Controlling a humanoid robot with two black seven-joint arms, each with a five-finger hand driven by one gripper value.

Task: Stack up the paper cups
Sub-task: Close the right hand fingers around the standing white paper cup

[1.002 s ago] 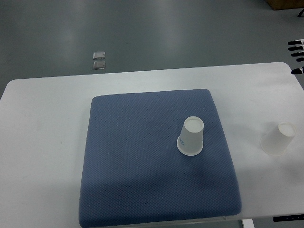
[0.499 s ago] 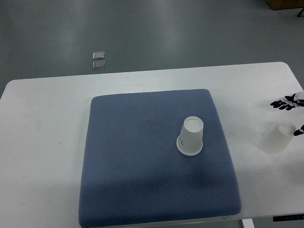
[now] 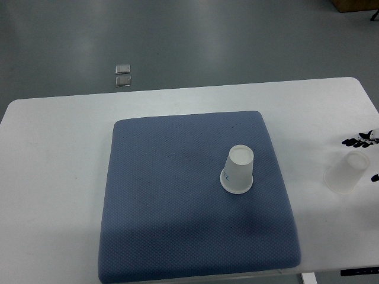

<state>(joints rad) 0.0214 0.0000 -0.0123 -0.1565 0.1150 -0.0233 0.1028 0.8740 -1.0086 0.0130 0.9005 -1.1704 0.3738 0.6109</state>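
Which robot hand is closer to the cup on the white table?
Right. The right hand sits just beside the cup; the left hand isn't in the picture.

Right hand (image 3: 362, 142) cut off by the right edge: only dark fingertips (image 3: 353, 142) show, plus one tip lower down, so palm, wrist & arm are out of frame. Grip state can't be read. Paper cup (image 3: 346, 172) just below-left of those tips looks soft, maybe blurred; contact w/ the hand unclear. Tabletop (image 3: 53, 177) runs off the bottom edge.
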